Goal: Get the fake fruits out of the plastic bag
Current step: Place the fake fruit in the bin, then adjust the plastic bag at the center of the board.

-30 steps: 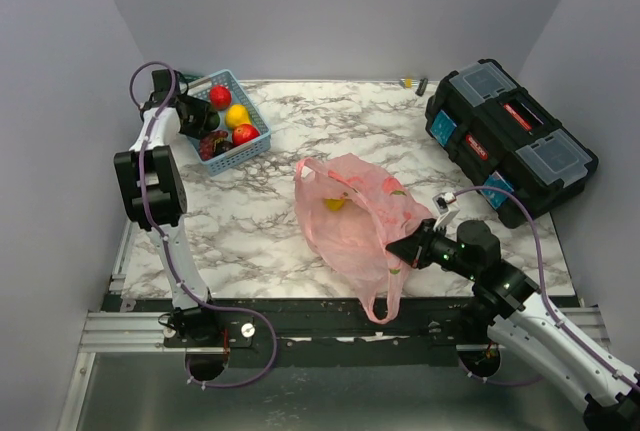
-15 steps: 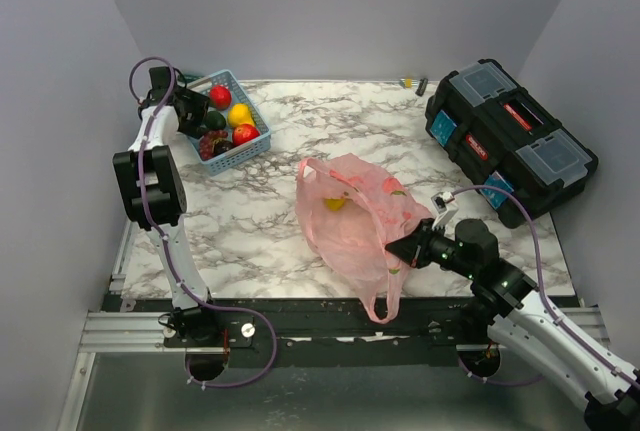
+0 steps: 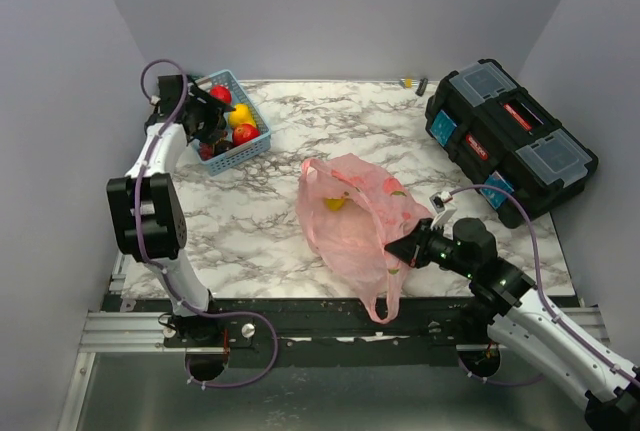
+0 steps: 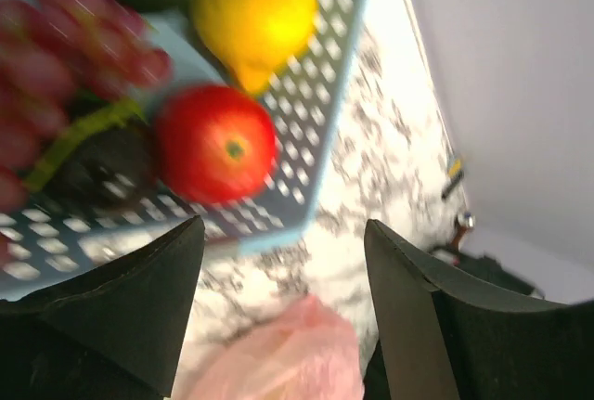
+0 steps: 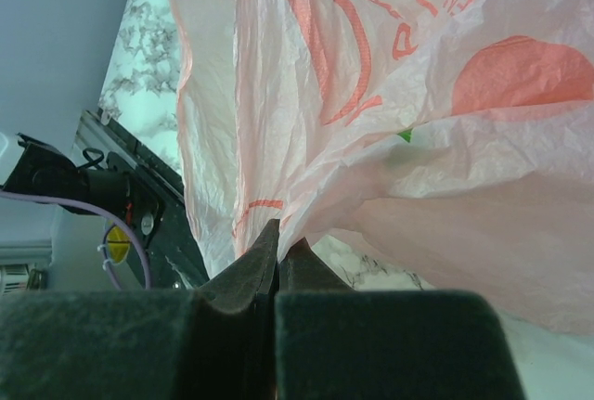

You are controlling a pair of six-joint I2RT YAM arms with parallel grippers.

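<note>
The pink plastic bag [image 3: 355,216] lies in the middle of the marble table, one loop handle hanging over the front edge. A yellow fruit [image 3: 335,203] shows through it. My right gripper [image 3: 396,249] is shut on a fold of the bag's right side [image 5: 371,94], its jaws pinched together on the film [image 5: 280,233]. My left gripper [image 3: 208,129] is open and empty just over the light blue basket [image 3: 262,139]. In the left wrist view, a red apple [image 4: 215,143], a yellow fruit [image 4: 255,10], a dark plum [image 4: 93,168] and grapes [image 4: 56,57] lie in the basket, and the bag [image 4: 278,358] shows between my open jaws.
A black toolbox [image 3: 510,141] stands at the right rear. Small loose items [image 3: 415,84] lie at the back edge. The basket [image 4: 325,94] sits in the far left corner close to the wall. The metal rail [image 3: 300,321] runs along the front edge.
My left gripper has swung right from the basket's far left side to over the basket. The right gripper and the bag have not moved.
</note>
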